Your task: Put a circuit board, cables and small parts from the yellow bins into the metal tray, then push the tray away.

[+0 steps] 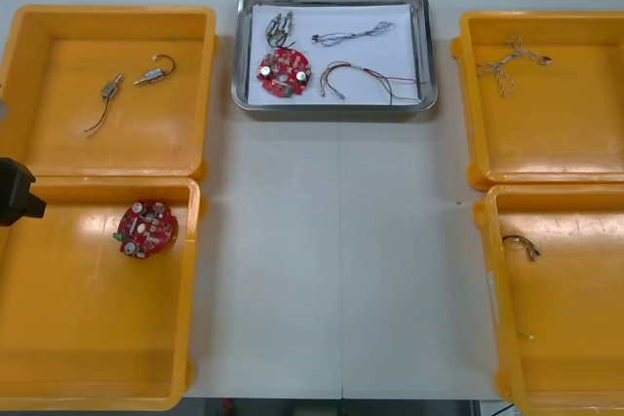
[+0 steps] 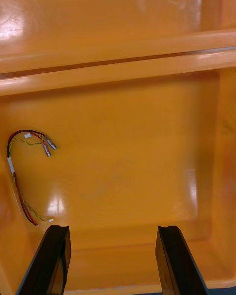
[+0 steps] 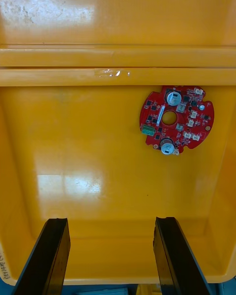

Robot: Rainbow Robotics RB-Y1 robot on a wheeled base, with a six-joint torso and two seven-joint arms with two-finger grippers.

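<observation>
The metal tray (image 1: 429,46) stands at the table's far middle, white inside. In it lie a round red circuit board (image 1: 282,70), small metal parts (image 1: 281,24), a thin cable (image 1: 351,36) and a red and yellow cable (image 1: 375,82). My left gripper (image 3: 112,258) is open over the near left yellow bin (image 3: 73,142); a second red circuit board (image 3: 176,119) lies beyond its fingers, apart from them. My right gripper (image 2: 113,258) is open and holds nothing over the near right bin (image 2: 147,142), where a red and yellow cable (image 2: 19,177) lies off to one side.
The far left bin (image 1: 58,133) holds two small metal parts (image 1: 112,88) with wire tails. The far right bin (image 1: 565,133) holds a thin cable (image 1: 512,63). My left arm (image 1: 15,192) shows at the left edge. Bare table lies between the bins.
</observation>
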